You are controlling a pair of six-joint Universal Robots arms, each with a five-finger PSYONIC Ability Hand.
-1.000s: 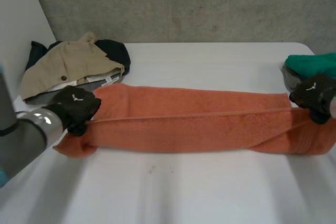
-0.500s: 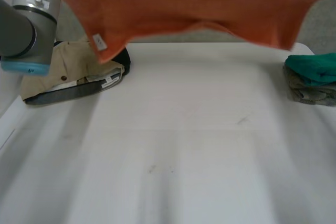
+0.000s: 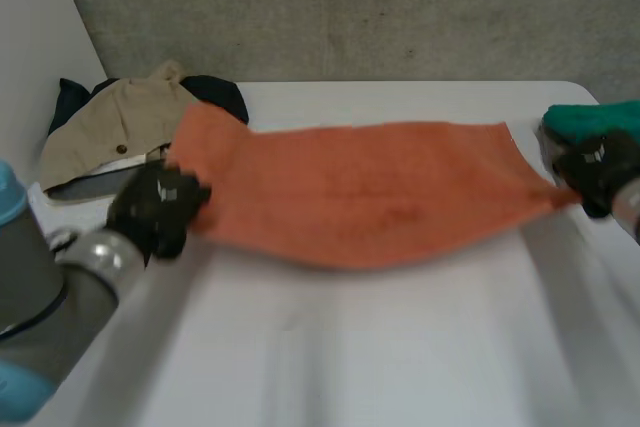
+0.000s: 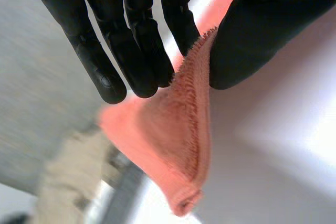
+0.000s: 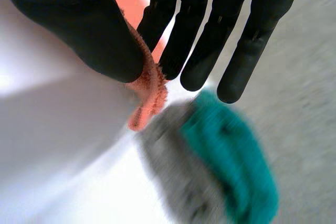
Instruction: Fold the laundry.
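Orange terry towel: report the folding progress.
Done: a teal cloth looks folded beside the right hand. In hand: the orange terry towel, stretched open, left hand and right hand pinching its ends. Left: folding it, then the crumpled beige garment pile.

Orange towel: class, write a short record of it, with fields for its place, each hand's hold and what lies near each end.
Towel: orange towel, stretched between the two hands over the white table
Left hold: left hand pinches one end
Right hold: right hand pinches the other end
Near left end: beige garment pile
Near right end: green cloth
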